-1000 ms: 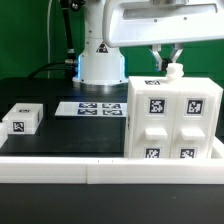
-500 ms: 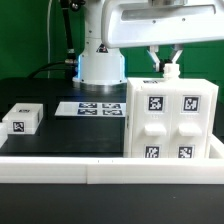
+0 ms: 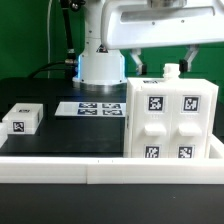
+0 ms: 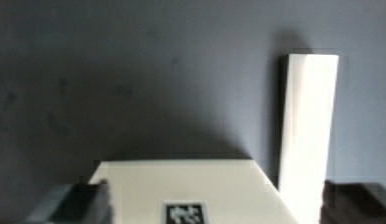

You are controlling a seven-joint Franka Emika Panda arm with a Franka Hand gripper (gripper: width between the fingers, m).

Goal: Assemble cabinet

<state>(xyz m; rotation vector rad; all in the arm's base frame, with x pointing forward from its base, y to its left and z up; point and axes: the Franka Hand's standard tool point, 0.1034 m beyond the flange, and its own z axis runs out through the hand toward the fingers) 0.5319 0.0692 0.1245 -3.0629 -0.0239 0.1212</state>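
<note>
White plastic forms the cabinet (image 3: pixel 170 122), the largest item in the scene. It stands upright on the black worktop (image 3: pixel 70 135) at the exterior view's right, just behind the low white wall (image 3: pixel 100 172) that runs along the near edge. Two tall panels are shown on its front, each carrying two square black-and-white tags. A small white peg (image 3: pixel 172 70) stands on the cabinet's top, near its middle.

The claw (image 3: pixel 163 64) hangs just above that top and is spread wide, with nothing held. One finger (image 3: pixel 137 63) is seen to the exterior view's left of the peg and the other to its right, both clear of it.

At the exterior view's left a small white tagged block (image 3: pixel 22 118) rests on the worktop, well apart from the cabinet. The marker board (image 3: pixel 98 108) lies flat between the two, farther back, in front of the arm's white base (image 3: pixel 100 62).

In the wrist view the cabinet's flat top (image 4: pixel 181 180) is seen from above with one tag (image 4: pixel 185 212) on it. A grey finger (image 4: pixel 74 205) is seen beside its edge, blurred. A long plain white bar (image 4: pixel 311 120) is seen against the dark worktop; what it belongs to cannot be told.
</note>
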